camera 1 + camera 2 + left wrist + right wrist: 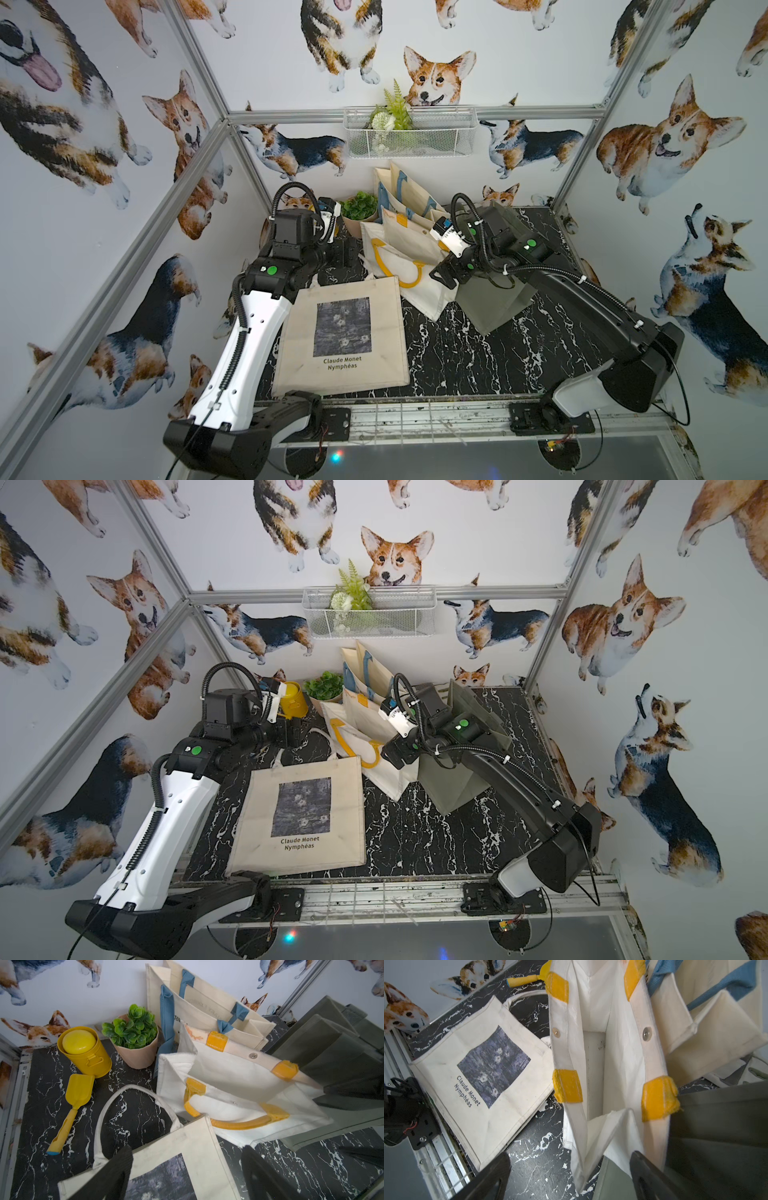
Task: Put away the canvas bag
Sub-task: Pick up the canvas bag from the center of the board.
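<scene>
The canvas bag [345, 336], cream with a dark Monet print, lies flat on the black marble table [478, 357]; its white strap [124, 1093] loops toward the back. My left gripper [187, 1167] hovers open above the bag's strap-side edge, nothing between its fingers, and is also seen in a top view [347, 254]. My right gripper [571, 1167] is open at the near end of a standing white bag with yellow handles [596, 1064], whose end fold hangs between the spread fingers ungripped. That white bag [399, 257] gapes open just behind the canvas bag.
A cream bag with blue handles [403, 191] stands at the back wall and a grey-green bag [494, 303] under the right arm. A yellow tin [85, 1051], yellow scoop [72, 1105] and potted plant [133, 1034] sit back left. A wire basket [409, 133] hangs above.
</scene>
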Controlling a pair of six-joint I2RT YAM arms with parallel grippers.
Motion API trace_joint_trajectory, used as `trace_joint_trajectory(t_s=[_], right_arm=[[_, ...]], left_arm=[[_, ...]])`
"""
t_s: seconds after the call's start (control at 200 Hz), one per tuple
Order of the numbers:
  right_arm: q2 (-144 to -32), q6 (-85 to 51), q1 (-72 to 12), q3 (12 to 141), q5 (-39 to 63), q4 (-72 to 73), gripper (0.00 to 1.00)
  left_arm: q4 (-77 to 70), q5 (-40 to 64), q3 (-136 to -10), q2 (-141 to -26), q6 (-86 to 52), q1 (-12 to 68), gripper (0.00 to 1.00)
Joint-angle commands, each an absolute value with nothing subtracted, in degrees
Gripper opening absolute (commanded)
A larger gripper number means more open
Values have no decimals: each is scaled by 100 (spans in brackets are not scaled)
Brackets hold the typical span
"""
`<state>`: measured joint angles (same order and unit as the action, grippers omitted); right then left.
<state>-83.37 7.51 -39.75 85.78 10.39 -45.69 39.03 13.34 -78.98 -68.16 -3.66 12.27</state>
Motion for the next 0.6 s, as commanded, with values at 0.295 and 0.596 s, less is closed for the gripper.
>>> trace_joint_trajectory(t_s=[0.295, 0.596], right_arm=[[-7919, 850, -3895, 7640, 42, -4307, 94], [-8044, 328, -3482, 7463, 817, -3939, 96]], left_arm=[[2314, 1925, -7233, -6484, 501, 1237, 82], [2024, 2201, -6642, -6105, 1383, 1597, 80]])
